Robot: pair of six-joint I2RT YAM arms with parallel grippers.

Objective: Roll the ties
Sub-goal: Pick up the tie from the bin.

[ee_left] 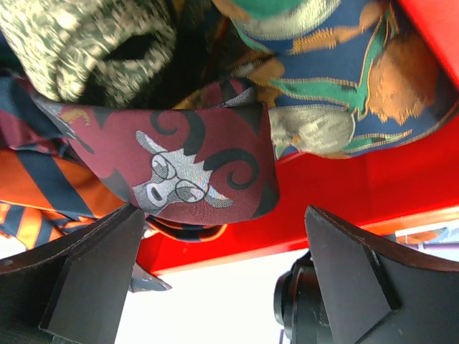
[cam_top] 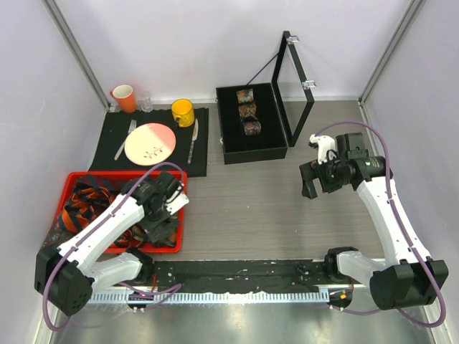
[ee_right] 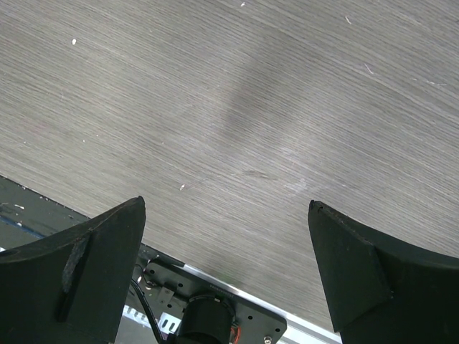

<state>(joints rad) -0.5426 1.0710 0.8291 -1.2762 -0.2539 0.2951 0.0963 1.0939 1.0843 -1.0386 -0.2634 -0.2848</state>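
Observation:
Several loose ties (cam_top: 90, 204) lie tangled in a red bin (cam_top: 125, 176) at the left. My left gripper (cam_top: 163, 228) hangs open over the bin's near right corner. In the left wrist view a dark red tie (ee_left: 193, 168) with a ram pattern lies just beyond the open left gripper (ee_left: 224, 215), with nothing between its fingers. Around it are an orange-navy striped tie (ee_left: 32, 183), a navy-teal patterned one (ee_left: 337, 79) and a grey-green one (ee_left: 72, 43). Three rolled ties (cam_top: 248, 111) sit in an open black box (cam_top: 254, 152). My right gripper (cam_top: 313, 188) (ee_right: 226, 203) stands open over bare table.
A black placemat (cam_top: 107, 129) at the back left holds a pink plate (cam_top: 150, 143), cutlery, a yellow mug (cam_top: 183, 112), an orange cup (cam_top: 124, 98) and a small glass (cam_top: 145, 103). The box lid (cam_top: 295, 86) stands upright. A black strip (cam_top: 237, 276) runs along the near edge.

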